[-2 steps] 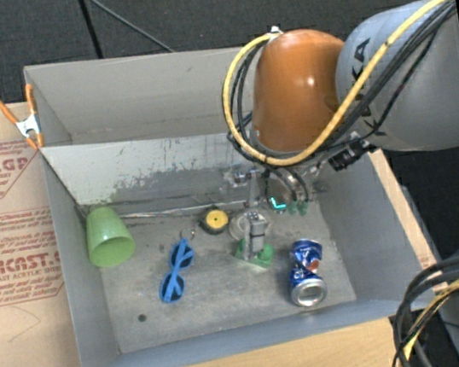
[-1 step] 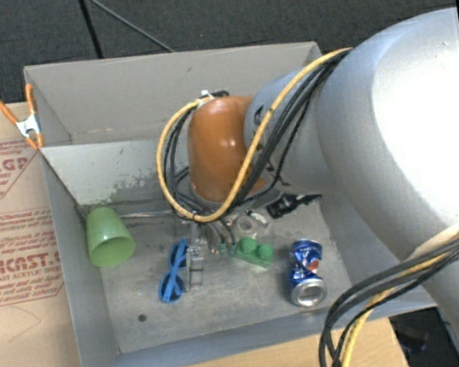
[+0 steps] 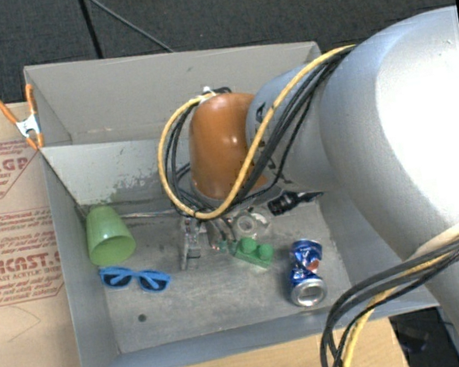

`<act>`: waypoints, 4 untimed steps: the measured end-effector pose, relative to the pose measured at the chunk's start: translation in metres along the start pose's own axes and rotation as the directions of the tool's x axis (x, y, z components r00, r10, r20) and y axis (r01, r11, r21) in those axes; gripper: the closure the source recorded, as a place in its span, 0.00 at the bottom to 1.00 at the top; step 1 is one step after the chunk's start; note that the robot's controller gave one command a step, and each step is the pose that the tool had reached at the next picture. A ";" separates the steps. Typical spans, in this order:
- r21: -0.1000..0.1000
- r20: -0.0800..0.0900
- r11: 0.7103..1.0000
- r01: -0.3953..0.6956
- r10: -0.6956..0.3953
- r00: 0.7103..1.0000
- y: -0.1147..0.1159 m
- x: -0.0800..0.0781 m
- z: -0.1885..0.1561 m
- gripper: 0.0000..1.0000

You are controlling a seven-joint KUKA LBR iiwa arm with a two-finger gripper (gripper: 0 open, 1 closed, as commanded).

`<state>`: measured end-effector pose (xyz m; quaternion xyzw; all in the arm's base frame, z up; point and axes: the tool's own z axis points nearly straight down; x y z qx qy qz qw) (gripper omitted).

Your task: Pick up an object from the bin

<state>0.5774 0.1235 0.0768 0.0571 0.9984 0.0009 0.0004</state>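
My gripper (image 3: pixel 205 244) hangs below the orange cover near the middle of the bin, low over the floor. It is open, and nothing shows between its fingers. A small green plastic piece (image 3: pixel 253 253) lies just right of the fingertips, apart from them. Above that piece, close under the arm, lies a small pale ring-shaped thing (image 3: pixel 250 222). A blue soda can (image 3: pixel 307 272) lies on its side further right, toward the front wall.
A light green cup (image 3: pixel 106 235) lies on its side against the left wall. A pair of blue sunglasses (image 3: pixel 135 279) lies just in front of it. The arm and its cables cover the bin's back right.
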 end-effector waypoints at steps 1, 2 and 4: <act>0.000 0.000 1.000 0.000 0.000 1.000 0.000 0.000 0.000 0.00; -0.002 -0.004 0.999 -0.045 0.045 0.999 0.076 0.059 0.003 0.00; -0.005 0.009 0.999 -0.054 0.054 0.998 0.074 0.030 -0.160 1.00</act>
